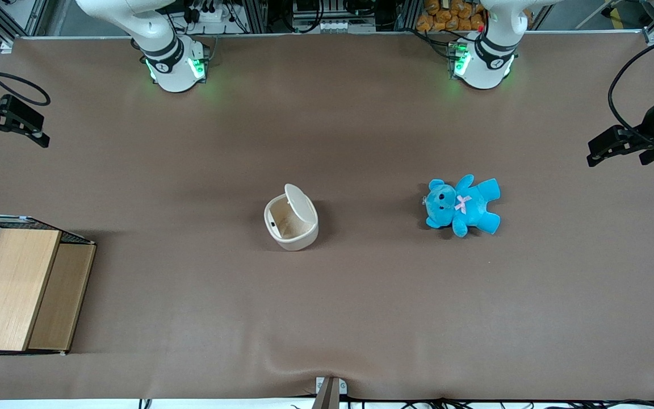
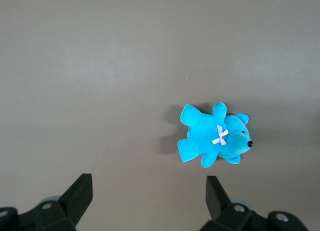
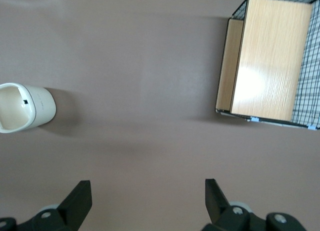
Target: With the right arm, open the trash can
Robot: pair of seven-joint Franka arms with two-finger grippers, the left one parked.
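Note:
The cream-white trash can [image 1: 292,218] stands near the middle of the brown table, its flip lid [image 1: 300,203] raised and its beige inside showing. The right wrist view also shows the trash can [image 3: 25,107], mouth open toward the camera. My right arm's gripper [image 1: 15,145] hangs above the table at the working arm's end, well away from the can and farther from the front camera than the wooden box. In its own wrist view the gripper [image 3: 148,201] is open, with only bare table between the fingers.
A wooden box with wire mesh [image 1: 15,284] sits at the working arm's end near the front edge, also seen as the box [image 3: 267,56] in the right wrist view. A blue teddy [image 1: 462,205] lies beside the can, toward the parked arm's end.

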